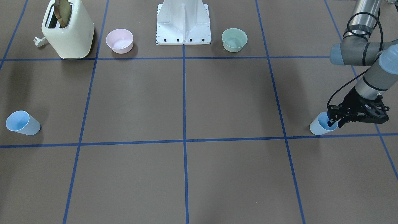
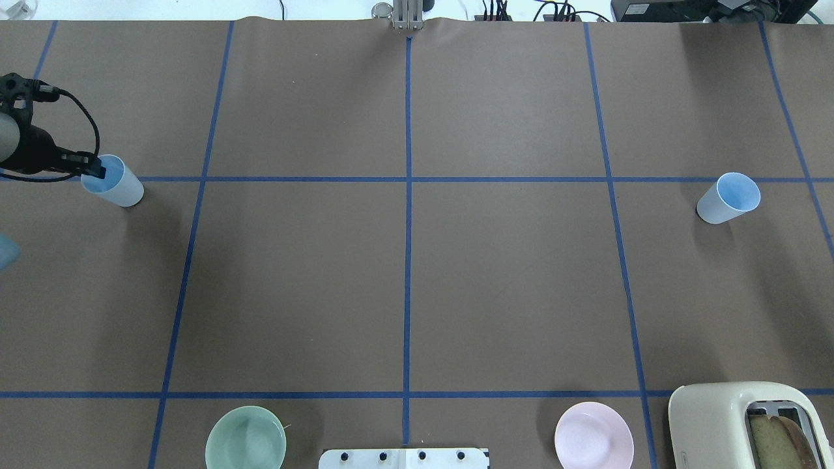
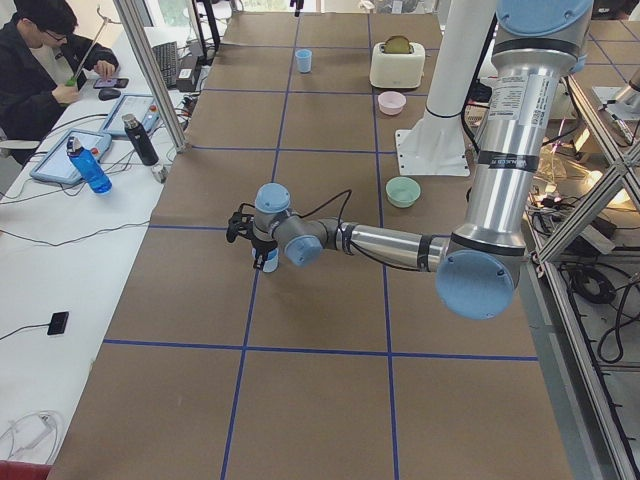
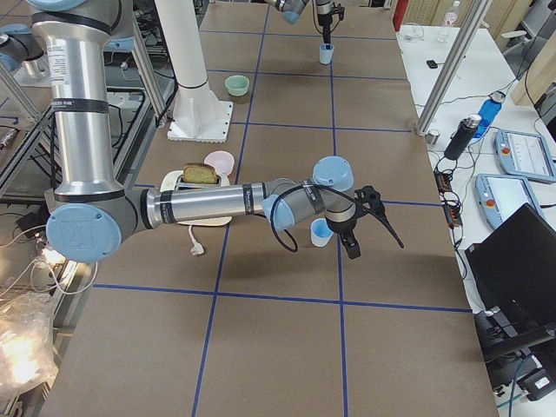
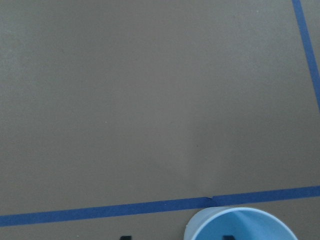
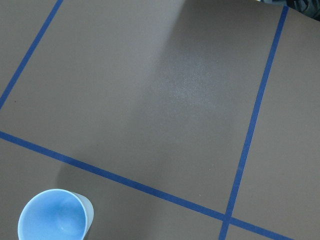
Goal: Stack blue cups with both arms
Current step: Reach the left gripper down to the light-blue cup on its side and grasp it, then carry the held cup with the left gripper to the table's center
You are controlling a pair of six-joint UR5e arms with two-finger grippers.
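Note:
One blue cup [image 1: 321,127] stands upright at my left end of the table, also in the overhead view [image 2: 117,184]. My left gripper [image 1: 334,122] is open and straddles its rim, one finger inside and one outside; the left wrist view shows the rim [image 5: 240,225] between the two tips. The other blue cup [image 1: 22,123] stands upright at my right end [image 2: 730,198]. My right gripper [image 4: 354,241] shows only in the exterior right view, just beside that cup [image 4: 321,231], and at the top edge of the exterior left view; I cannot tell if it is open. The right wrist view shows this cup [image 6: 54,218] at the lower left.
A cream toaster [image 1: 69,29] with bread, a pink bowl [image 1: 119,40], the white base block [image 1: 184,23] and a green bowl [image 1: 234,39] stand along the robot's side. An operator [image 3: 40,60] sits at a side table with bottles.

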